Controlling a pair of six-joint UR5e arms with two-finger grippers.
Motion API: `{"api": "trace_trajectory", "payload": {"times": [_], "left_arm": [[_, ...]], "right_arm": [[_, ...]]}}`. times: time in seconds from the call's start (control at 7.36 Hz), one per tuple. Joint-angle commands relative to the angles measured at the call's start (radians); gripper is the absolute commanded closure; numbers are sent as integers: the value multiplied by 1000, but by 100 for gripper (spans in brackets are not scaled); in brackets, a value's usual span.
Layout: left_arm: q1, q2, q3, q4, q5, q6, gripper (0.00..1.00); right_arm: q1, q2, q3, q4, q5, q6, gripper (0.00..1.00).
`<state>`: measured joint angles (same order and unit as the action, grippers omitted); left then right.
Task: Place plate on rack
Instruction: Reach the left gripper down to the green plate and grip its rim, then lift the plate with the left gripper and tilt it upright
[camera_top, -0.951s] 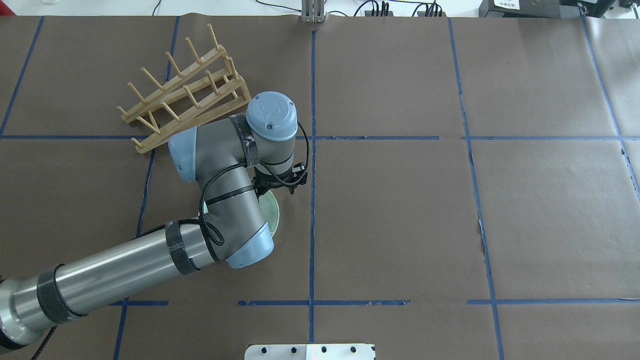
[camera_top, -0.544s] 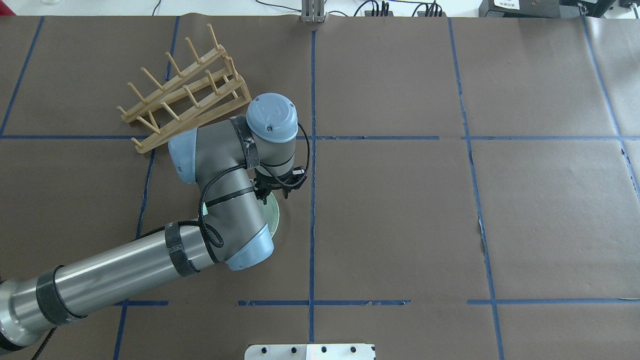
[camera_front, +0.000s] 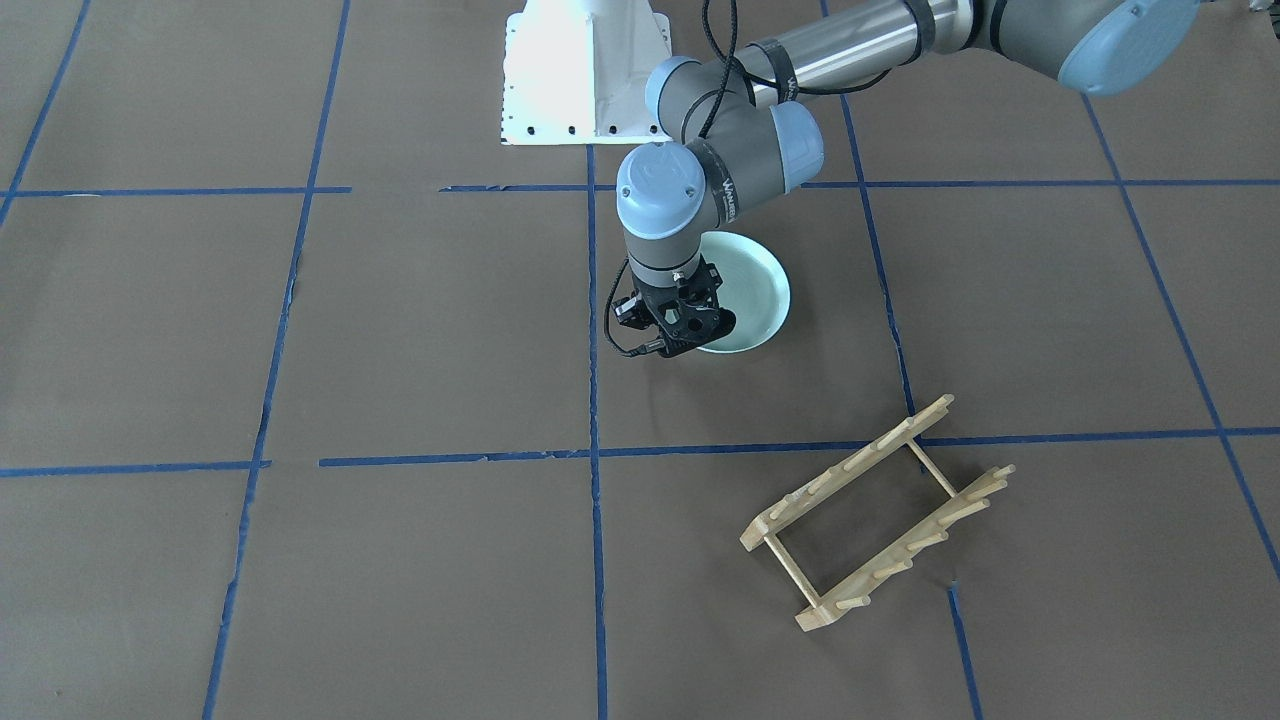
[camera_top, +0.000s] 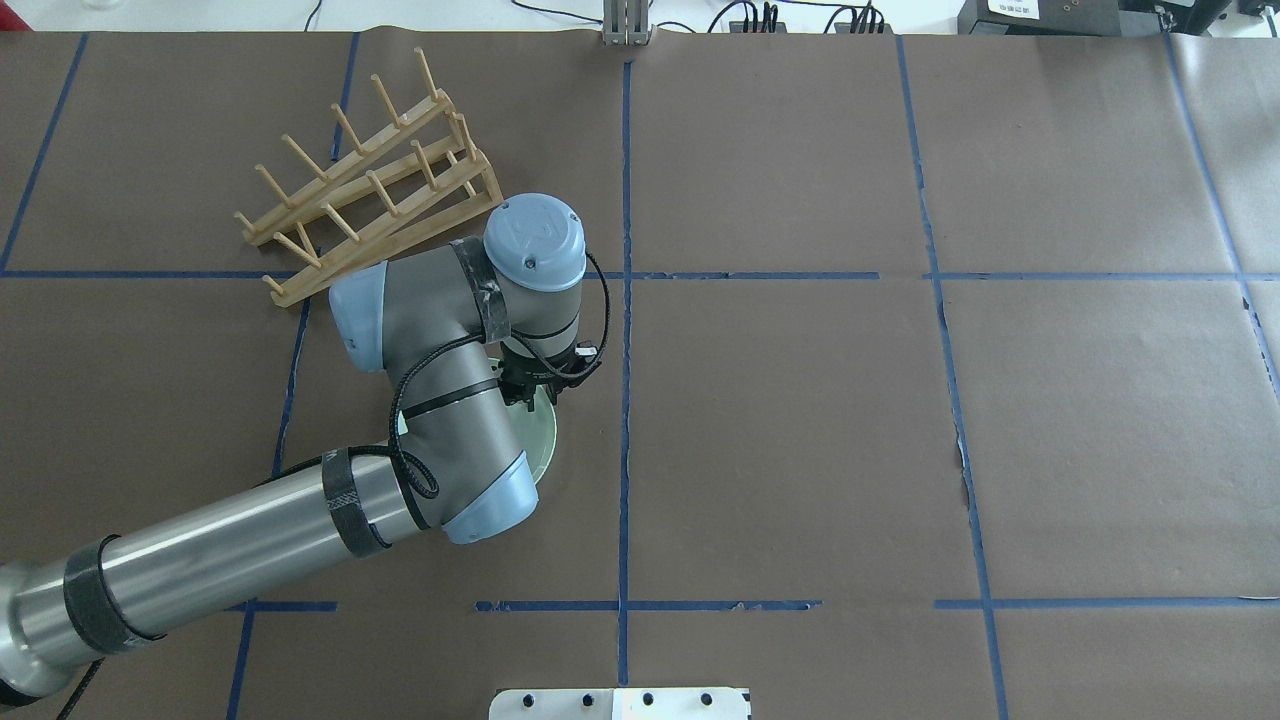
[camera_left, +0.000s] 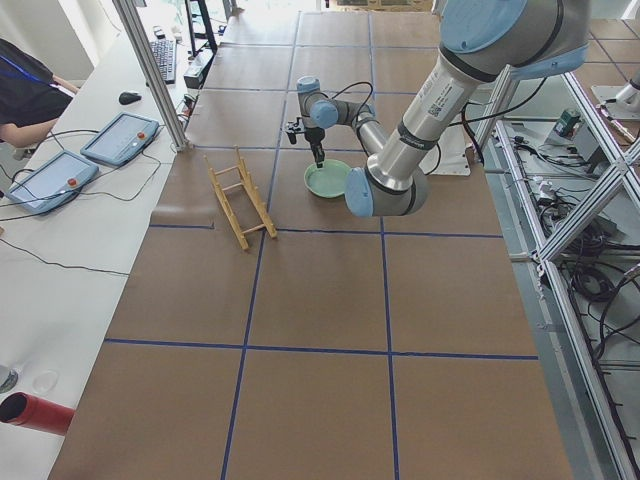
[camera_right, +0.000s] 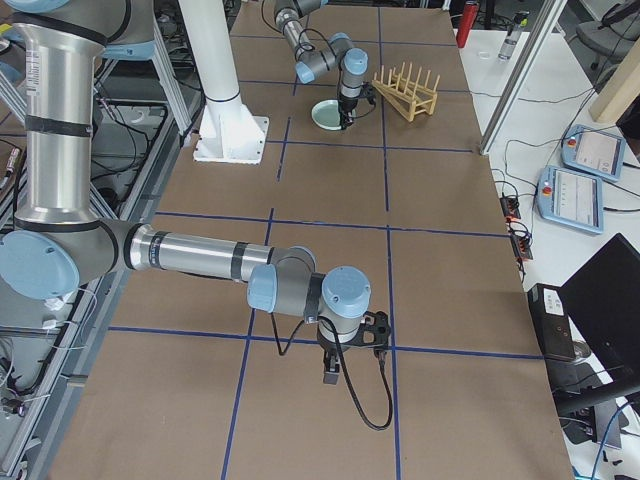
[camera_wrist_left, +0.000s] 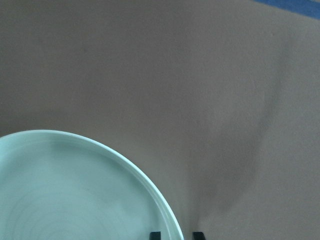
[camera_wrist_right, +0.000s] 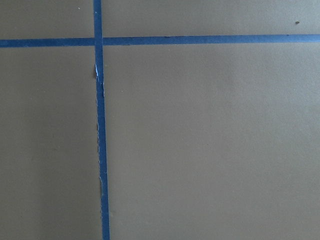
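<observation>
The pale mint-green plate (camera_front: 752, 285) lies flat on the brown table; it also shows in the overhead view (camera_top: 541, 437) and the left wrist view (camera_wrist_left: 75, 190). My left gripper (camera_front: 690, 335) points down at the plate's far edge (camera_top: 532, 397). In the left wrist view its two fingertips (camera_wrist_left: 155, 235) stand either side of the plate's rim, slightly apart from it, and it is closing. The wooden rack (camera_top: 370, 185) (camera_front: 880, 510) stands further out to the left, apart from the plate. My right gripper (camera_right: 355, 340) shows only in the exterior right view; I cannot tell its state.
The white robot base plate (camera_top: 620, 703) is at the near table edge. Blue tape lines cross the brown paper. An operator and two tablets (camera_left: 120, 135) are at a side desk beyond the rack. The left arm's elbow (camera_top: 450, 400) covers most of the plate from above.
The left gripper has barely moved and is at the plate's far rim. Plate and rack have not moved.
</observation>
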<state>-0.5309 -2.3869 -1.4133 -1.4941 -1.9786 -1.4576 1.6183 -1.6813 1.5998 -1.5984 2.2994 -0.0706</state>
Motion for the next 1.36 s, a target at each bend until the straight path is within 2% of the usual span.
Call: {"api": "trace_trajectory", "payload": {"times": [0.0, 0.27, 0.41, 0.68, 0.82, 0.95, 1.22], "left_arm": [[0, 5, -9, -3, -3, 3, 99], [-1, 23, -35, -35, -6, 2, 100], [-4, 28, -83, -34, -11, 3, 100], [-65, 26, -236, -41, -34, 6, 100], [-124, 26, -307, -85, -101, 6, 100], [-189, 25, -340, -207, -147, 6, 100], [-308, 41, -339, -473, -169, 5, 100]], "right_arm": [[-1, 0, 0, 0, 0, 0, 0], [0, 0, 0, 0, 0, 0, 0], [0, 0, 0, 0, 0, 0, 0], [-1, 0, 0, 0, 0, 0, 0], [0, 0, 0, 0, 0, 0, 0], [0, 0, 0, 0, 0, 0, 0], [-1, 0, 0, 0, 0, 0, 0]]}}
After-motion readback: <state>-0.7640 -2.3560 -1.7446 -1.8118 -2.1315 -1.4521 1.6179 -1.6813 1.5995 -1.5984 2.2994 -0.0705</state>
